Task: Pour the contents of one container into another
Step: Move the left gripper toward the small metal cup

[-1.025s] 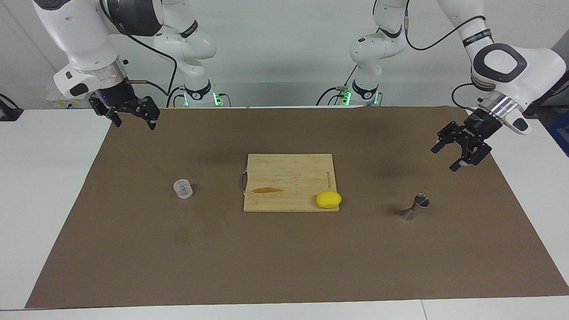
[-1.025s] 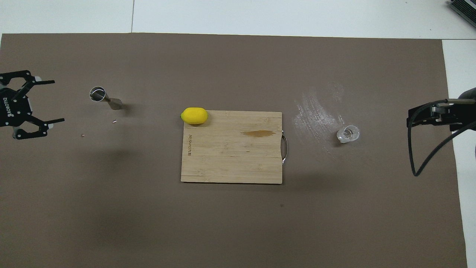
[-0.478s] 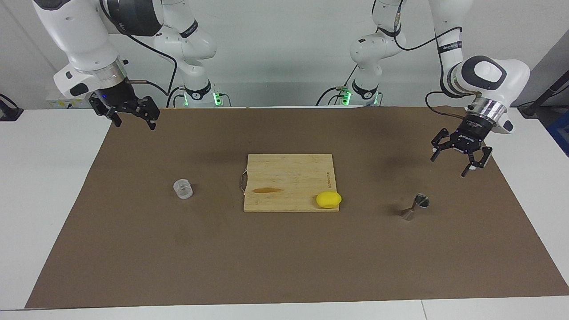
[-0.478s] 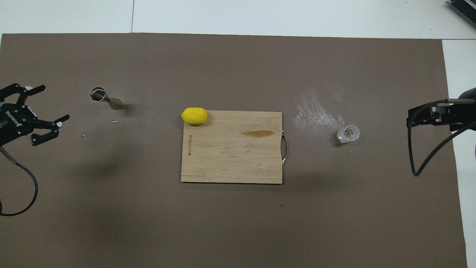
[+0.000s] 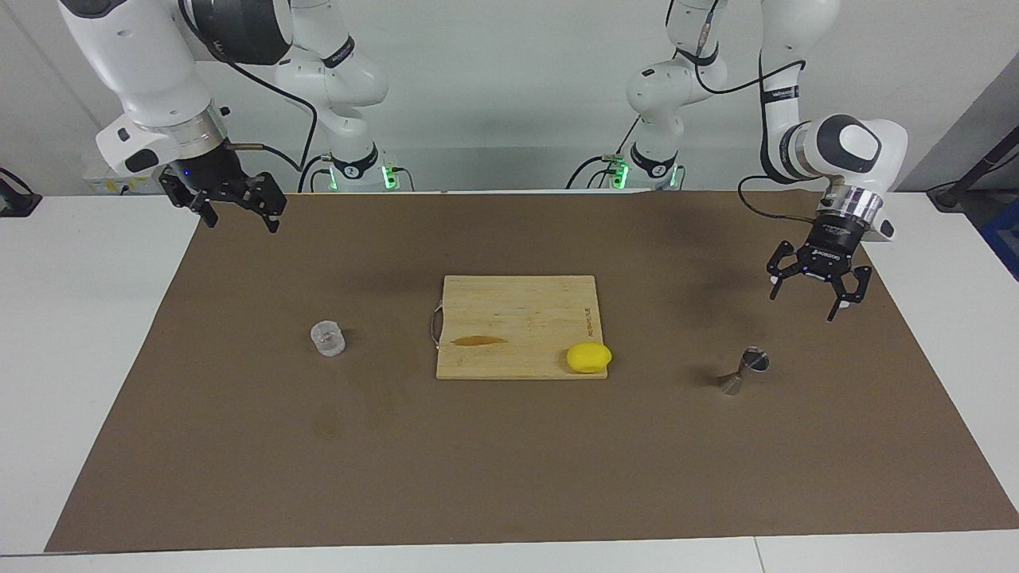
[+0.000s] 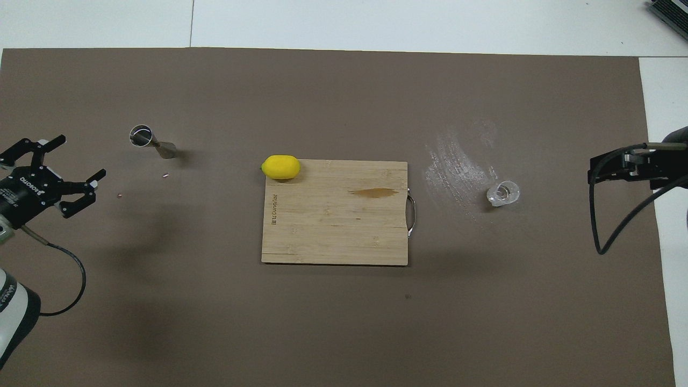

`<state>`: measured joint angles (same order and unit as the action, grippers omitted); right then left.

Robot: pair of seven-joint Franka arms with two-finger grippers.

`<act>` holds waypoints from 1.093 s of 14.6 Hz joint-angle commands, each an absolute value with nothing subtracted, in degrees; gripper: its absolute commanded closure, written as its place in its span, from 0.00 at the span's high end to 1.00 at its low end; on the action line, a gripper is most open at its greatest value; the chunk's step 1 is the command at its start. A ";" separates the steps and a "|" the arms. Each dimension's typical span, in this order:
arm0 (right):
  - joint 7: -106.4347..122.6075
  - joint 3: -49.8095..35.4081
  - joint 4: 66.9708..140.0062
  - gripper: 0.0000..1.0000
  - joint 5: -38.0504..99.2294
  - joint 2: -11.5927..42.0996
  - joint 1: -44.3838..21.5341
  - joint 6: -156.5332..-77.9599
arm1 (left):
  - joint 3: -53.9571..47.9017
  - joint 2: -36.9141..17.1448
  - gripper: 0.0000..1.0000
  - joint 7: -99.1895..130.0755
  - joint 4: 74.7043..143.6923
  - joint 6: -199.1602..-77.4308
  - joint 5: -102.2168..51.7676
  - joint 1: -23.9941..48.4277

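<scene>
Left hand [image 5: 812,304], spread, has swung down near jigger [image 5: 742,371]; right hand [image 5: 237,217] spread.

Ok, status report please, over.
Both pincers open, empty: left pincer up near jigger, right pincer waiting. Cup untouched. Nothing in the way.

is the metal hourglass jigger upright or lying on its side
Upright: the silvery hourglass-shaped metal jigger rests on the brown mat, one open round mouth facing up.
</scene>
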<state>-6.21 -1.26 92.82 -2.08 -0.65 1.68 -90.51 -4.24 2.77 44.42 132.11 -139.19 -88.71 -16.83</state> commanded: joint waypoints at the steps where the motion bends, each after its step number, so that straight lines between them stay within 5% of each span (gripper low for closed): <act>1: -5.01 -1.58 93.96 1.00 -2.46 -1.76 2.28 -90.97 | -4.31 3.78 1.00 38.69 134.03 -140.80 -91.67 -15.65; 16: -5.01 -1.58 93.96 1.00 -2.46 -1.76 2.20 -90.97 | -4.22 -2.02 1.00 32.25 135.44 -131.75 -104.65 -19.51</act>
